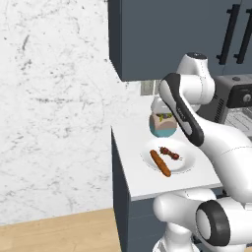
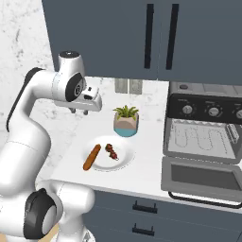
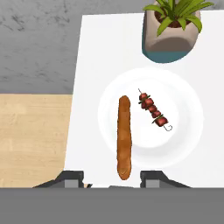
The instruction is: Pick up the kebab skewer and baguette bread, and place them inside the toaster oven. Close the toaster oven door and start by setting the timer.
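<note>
Dark-tipped and wide open and empty, my hand point(image 2: 72, 111) hangs high above the white plate point(image 3: 186, 131), looking straight down so I can line up a pick. On that plate lie 2 things, apart: the baguette bread point(image 3: 124, 136) along 1 side, the kebab skewer point(image 3: 153, 109) beside it nearer the potted plant point(image 3: 171, 24). The plate sits on the white worktop point(image 2: 146, 160). Off to the right the toaster oven point(image 2: 203, 111) stands with the toaster oven door point(image 2: 201, 178) dropped open, its wire rack point(image 2: 201, 139) bare, ready to receive both.
</note>
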Robot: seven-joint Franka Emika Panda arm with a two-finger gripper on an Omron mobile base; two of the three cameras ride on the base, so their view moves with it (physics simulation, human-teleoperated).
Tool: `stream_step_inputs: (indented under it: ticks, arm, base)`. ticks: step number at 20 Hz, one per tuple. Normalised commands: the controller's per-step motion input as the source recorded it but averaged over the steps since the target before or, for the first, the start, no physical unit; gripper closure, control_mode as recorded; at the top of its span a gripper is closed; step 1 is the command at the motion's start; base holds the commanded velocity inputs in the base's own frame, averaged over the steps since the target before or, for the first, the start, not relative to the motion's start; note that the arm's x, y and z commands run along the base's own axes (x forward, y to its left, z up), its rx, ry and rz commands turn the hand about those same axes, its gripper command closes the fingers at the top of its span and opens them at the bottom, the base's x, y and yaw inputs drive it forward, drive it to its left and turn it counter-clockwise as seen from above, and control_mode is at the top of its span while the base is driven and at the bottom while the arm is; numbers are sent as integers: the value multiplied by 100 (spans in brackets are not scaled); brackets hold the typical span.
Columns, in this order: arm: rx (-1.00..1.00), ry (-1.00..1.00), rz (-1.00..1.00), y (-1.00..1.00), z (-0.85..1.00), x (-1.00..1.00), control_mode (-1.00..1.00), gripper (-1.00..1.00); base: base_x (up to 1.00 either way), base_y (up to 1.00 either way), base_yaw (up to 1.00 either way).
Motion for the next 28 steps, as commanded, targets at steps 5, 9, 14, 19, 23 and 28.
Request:
stream_step_inputs:
  ticks: [5,9,14,19,23,28]
  arm:
    - [0,0,0,0,0,0,100,-100]
    - [0,0,0,0,0,0,100,-100]
    - [0,0,0,0,0,0,100,-100]
    - [0,0,0,0,0,0,100,-100]
    - [0,0,0,0,0,0,100,-100]
    - [0,0,0,0,0,0,100,-100]
  base:
    - [0,0,0]
    - [-13,-43,0]
    - [0,-88,0]
    - [1,-64,-7]
    - [16,-9,-15]
    - [41,10,-8]
